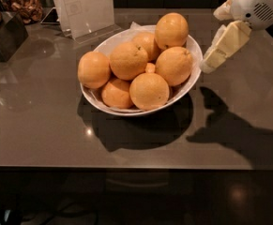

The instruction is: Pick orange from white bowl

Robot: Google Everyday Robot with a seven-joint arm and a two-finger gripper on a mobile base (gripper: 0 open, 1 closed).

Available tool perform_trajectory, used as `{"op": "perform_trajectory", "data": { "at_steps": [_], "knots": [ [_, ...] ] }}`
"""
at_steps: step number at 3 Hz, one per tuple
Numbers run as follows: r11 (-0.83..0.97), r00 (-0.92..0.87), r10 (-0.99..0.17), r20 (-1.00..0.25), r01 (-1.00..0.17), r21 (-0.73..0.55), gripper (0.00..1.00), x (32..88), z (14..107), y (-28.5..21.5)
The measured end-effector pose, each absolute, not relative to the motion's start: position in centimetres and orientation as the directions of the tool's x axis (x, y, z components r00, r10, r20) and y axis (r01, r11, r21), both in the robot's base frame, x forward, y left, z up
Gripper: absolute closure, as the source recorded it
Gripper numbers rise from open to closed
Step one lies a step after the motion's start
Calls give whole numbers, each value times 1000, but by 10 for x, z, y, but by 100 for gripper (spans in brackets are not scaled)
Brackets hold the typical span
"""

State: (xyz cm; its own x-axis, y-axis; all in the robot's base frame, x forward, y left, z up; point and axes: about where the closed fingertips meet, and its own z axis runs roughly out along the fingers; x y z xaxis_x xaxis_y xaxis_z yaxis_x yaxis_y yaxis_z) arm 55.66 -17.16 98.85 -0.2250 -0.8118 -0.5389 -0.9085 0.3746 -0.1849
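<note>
Camera view, single view on record.

Surface [42, 125]: dark grey, glossy, with light spots reflected at left.

White bowl [109, 42]: stands on the surface, a little left of centre in the view. Wide, shallow, thin rim. It casts a dark shadow straight forward.

Contents: oranges heaped above the rim.
- The orange [149, 91]: large, round, evenly bright, finely pebbled skin. It sits at the front of the heap, inside the bowl against the near rim, and touches the fruit beside and behind it.
- Centre orange [128, 61]: dark stem dimple on its face, behind and left of the orange.
- Top orange [171, 30]: highest in the heap, at the back right.
- Left orange [94, 69]: bulges over the left rim.

Pincer [220, 50]: upper right of the view, cream-coloured below a white wrist housing [255, 3]. It slants down and to the left. Its tip is just beside the bowl's right rim, outside the bowl and above the surface. It is apart from the orange. How far it is open: fully. Nothing shows in its hold.

Arm shadow [234, 130]: lies on the surface right of the bowl.

Background: clear sign stand [84, 8] behind the bowl; dark box [4, 36] at far left.
</note>
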Motion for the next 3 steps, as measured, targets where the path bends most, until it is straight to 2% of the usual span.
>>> {"op": "perform_trajectory", "data": {
  "at_steps": [1,3],
  "knots": [
    [353,-216,-786,-580,-926,-132,0,601,979,-136],
    [358,-215,-767,-605,-925,-125,0,613,976,-127]
  ]
}}
